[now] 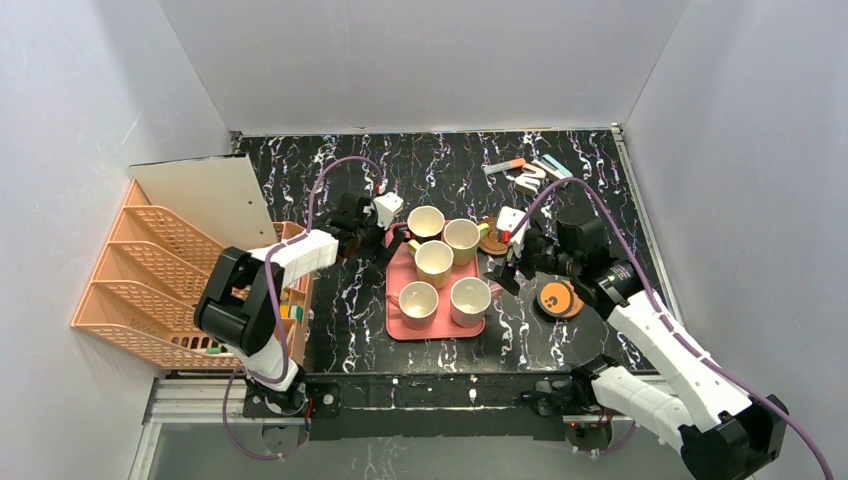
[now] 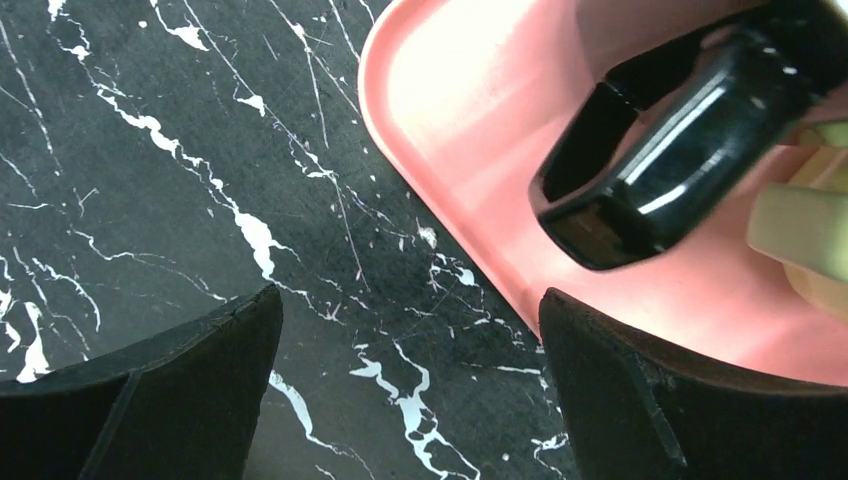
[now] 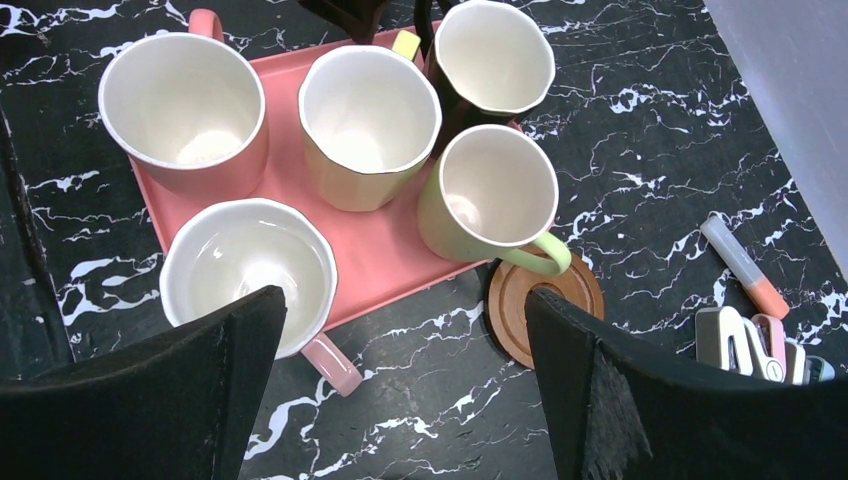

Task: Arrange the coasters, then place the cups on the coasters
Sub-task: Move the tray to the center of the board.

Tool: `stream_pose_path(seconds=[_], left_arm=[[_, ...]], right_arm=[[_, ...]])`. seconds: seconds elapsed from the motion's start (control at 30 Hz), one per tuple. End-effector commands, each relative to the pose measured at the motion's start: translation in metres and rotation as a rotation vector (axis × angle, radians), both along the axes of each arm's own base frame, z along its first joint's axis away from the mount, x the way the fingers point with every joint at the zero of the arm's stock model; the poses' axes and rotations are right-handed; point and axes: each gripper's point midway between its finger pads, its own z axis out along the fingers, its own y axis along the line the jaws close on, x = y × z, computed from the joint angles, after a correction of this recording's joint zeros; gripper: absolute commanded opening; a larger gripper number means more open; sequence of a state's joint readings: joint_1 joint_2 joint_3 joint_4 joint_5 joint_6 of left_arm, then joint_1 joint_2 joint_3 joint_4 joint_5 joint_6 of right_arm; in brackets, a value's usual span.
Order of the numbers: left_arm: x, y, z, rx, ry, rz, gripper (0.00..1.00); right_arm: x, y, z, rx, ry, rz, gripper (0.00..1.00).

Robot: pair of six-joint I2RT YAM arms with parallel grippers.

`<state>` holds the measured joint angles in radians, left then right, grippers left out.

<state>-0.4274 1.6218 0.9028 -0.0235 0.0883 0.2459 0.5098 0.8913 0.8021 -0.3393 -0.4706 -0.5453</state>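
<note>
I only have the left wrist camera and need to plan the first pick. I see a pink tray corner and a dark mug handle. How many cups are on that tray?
Observer: Five cups stand upright on the tray.
Operator: Are any coasters out where an arm could take them?
Observer: Yes. One coaster lies on the table just off the tray's far right corner, beside the green cup.
Operator: Is that the only one?
Observer: No. An orange coaster, possibly the top of a small stack, lies to the right of the tray, close to the right arm.
</note>
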Motion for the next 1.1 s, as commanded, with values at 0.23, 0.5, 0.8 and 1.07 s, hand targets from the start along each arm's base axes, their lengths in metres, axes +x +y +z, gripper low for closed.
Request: stream_pose_path(seconds=[0.23,0.5,0.8,1.07], left_arm=[[0.022,0.008,-0.011,0.083,-0.020,0.075,0.93],[0.036,0.020,-0.020,0.157,-0.021,0.145,0.76],[0.063,0.048,-0.030,0.178,0.000,0.243,0.65],[0.085,0.084,-0.042,0.162,0.030,0.343,0.57]], right_arm=[[0.006,-0.001,0.013,0.031,-0.055,-0.020,0.99],[0.005,-0.001,0.014,0.035,-0.052,-0.020,0.99],[0.005,0.000,0.014,0.039,-0.045,-0.019,0.99],[0.005,0.000,0.013,0.038,-0.043,-0.020,0.99]])
